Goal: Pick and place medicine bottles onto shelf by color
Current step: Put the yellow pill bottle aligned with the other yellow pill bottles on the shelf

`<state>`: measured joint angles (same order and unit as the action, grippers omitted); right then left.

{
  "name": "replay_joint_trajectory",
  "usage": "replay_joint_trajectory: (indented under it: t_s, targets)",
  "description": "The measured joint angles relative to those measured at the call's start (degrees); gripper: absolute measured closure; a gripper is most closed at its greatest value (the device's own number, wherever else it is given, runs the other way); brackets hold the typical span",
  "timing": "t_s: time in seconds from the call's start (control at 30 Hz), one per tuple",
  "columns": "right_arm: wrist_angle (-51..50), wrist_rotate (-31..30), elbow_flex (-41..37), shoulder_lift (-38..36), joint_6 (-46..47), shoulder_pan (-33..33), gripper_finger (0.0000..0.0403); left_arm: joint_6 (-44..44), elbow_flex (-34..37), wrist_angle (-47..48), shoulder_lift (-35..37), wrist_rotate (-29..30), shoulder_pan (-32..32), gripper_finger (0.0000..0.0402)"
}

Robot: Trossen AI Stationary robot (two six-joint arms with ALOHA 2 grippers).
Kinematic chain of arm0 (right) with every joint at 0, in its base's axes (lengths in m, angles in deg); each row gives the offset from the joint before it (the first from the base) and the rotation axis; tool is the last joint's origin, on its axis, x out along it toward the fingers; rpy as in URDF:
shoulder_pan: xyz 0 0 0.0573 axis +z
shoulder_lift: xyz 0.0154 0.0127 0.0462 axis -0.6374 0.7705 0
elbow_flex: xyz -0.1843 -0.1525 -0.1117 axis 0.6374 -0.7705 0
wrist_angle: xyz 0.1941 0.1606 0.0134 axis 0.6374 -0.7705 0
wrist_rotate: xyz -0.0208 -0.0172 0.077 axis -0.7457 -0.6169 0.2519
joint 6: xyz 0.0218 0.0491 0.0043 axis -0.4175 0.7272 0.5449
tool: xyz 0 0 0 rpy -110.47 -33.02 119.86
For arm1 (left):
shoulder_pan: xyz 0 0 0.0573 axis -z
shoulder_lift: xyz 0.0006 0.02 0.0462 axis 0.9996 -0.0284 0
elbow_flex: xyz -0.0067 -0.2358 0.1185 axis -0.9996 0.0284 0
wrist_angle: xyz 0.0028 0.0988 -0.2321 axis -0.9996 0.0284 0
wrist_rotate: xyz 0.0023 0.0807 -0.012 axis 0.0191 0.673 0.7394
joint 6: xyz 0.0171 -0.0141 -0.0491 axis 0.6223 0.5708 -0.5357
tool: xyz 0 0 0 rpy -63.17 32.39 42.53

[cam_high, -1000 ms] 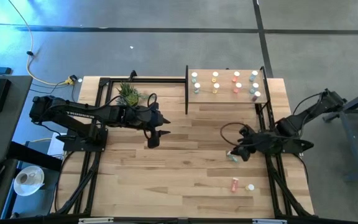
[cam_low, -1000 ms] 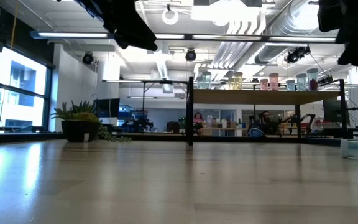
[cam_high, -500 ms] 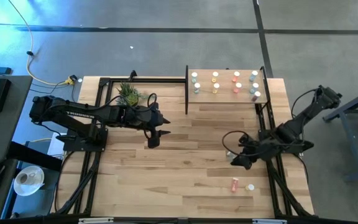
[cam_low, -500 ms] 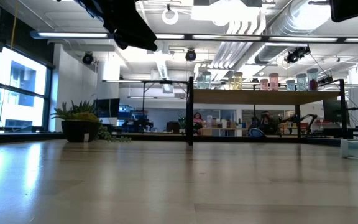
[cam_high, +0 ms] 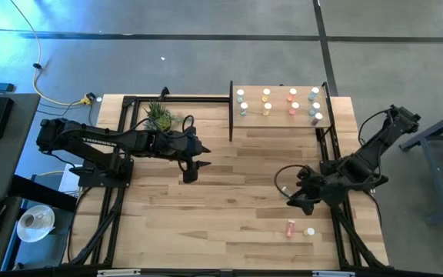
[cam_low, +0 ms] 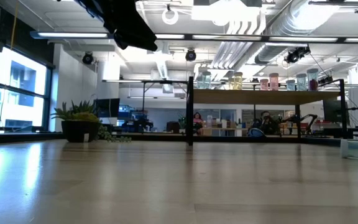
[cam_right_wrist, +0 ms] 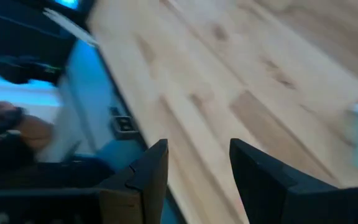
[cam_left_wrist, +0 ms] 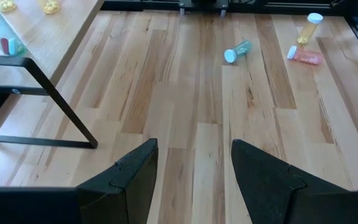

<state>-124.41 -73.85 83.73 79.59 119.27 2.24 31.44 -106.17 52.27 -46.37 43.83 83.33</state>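
Note:
The shelf (cam_high: 279,115) stands at the far right of the table. Several medicine bottles (cam_high: 292,102) stand on it in columns by color: teal, yellow, orange-red and blue. Three loose bottles are on the tabletop near the right: a teal one (cam_left_wrist: 237,51) on its side, an orange-red one (cam_high: 290,228) on its side, and a yellow one (cam_left_wrist: 311,26). My right gripper (cam_high: 294,201) hovers open above the table between the teal and the orange-red bottle, with nothing between its fingers. My left gripper (cam_high: 190,175) hangs open over the middle left of the table.
A small potted plant (cam_high: 158,115) sits at the far left, behind my left arm. The shelf's black frame legs (cam_high: 231,123) reach down to the table. Bare planks stretch across the table's middle and near left.
My right gripper has risen and swung toward the table's near edge, away from the teal bottle, which stays lying on the table. In the low view its dark shape has climbed out of the top right corner.

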Motion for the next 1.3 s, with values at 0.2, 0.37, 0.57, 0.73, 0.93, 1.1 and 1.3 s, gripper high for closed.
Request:
replay_joint_trajectory:
  t_s: [0.2,0.37,0.57,0.73,0.93,1.1,1.3]
  targets:
    - [-20.4,1.0,11.3,7.5,5.1,2.9,0.024,0.0,0.0,0.0,0.0,0.1,0.0,0.0209]
    - [-27.5,4.8,14.2,12.8,7.2,6.4,0.024,0.0,0.0,0.0,0.0,0.1,0.0,0.0209]
    - [-27.7,11.9,12.8,16.7,10.2,9.0,0.024,-0.2,0.0,0.0,0.0,0.1,0.0,0.0209]
    - [-27.6,15.4,12.7,19.0,14.3,9.3,0.024,-0.2,0.0,-0.1,0.0,0.1,0.0,0.0209]
    - [-26.2,18.4,12.6,21.3,16.4,9.3,0.0236,-1.5,0.0,-0.4,0.0,0.1,0.0,0.0209]
    - [-23.6,20.4,12.6,23.6,17.8,9.9,0.0212,-1.7,0.0,-0.4,0.0,0.1,0.0,0.0209]
    - [-22.7,20.8,12.6,27.3,20.6,12.1,0.0196,-1.7,0.0,-0.4,0.0,0.1,0.0,0.0209]
